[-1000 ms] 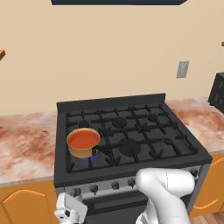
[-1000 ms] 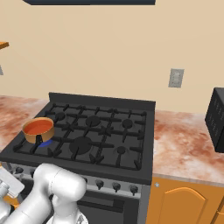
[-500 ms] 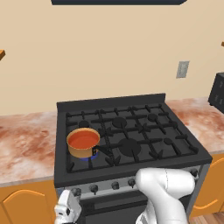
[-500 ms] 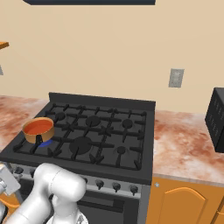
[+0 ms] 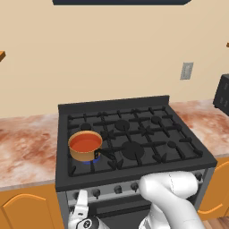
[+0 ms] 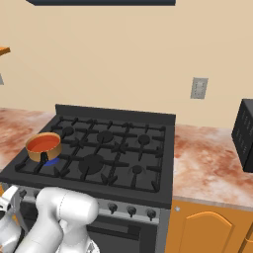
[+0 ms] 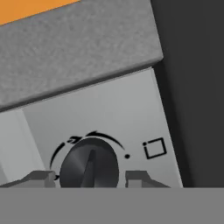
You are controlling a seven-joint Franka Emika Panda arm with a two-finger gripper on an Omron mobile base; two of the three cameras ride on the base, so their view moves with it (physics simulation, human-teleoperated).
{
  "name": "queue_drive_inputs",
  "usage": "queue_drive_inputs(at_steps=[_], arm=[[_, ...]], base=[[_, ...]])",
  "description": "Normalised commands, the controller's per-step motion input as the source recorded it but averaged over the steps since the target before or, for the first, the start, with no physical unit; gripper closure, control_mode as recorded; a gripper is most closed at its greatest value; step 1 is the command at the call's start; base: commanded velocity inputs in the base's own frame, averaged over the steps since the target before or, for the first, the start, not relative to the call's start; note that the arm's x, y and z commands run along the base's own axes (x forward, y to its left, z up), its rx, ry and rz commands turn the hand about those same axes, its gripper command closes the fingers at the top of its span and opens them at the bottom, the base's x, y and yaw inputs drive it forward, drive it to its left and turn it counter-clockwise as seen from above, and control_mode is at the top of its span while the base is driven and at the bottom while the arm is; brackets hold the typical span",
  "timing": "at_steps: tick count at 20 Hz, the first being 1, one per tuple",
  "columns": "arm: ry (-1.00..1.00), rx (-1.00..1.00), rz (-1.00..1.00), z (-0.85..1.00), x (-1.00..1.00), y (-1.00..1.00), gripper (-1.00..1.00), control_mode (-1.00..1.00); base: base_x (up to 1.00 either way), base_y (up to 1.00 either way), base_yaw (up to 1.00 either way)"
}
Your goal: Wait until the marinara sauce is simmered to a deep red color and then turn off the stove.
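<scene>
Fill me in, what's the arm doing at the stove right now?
The gripper is down at the stove's silver front panel, jaws open on either side of the leftmost knob, not clamped on it. The saucepan sits on the front-left burner over a blue flame, its marinara sauce orange-red. It looks set to turn that burner off.

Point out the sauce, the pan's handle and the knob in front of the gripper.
sauce (image 5: 86, 142), left base view, middle of the red surface
pan handle (image 5: 106, 154), left base view, mid-length
knob (image 7: 89, 165), hand view, its dark face
</scene>
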Motion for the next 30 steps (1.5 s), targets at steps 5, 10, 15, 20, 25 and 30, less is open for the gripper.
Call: queue_drive_inputs(at_steps=[5,10,15,20,25,30], arm=[[-0.44,0.42,-0.36,-0.04,-0.20,-0.04,1.00,-1.00],[-0.47,0.43,-0.40,-0.05,-0.20,-0.06,1.00,-1.00],[-0.49,0.46,-0.44,-0.10,-0.16,-0.01,1.00,-1.00],[-0.49,0.44,-0.48,-0.11,-0.11,0.00,1.00,-1.00],[-0.50,0.41,-0.56,-0.12,-0.13,0.00,1.00,-1.00],[-0.48,0.38,-0.62,-0.15,-0.07,0.00,1.00,-1.00]], base=[[0.00,0.00,0.00],[0.00,0.00,0.00],[0.00,0.00,0.00],[0.00,0.00,0.00],[0.00,0.00,0.00],[0.00,0.00,0.00]])
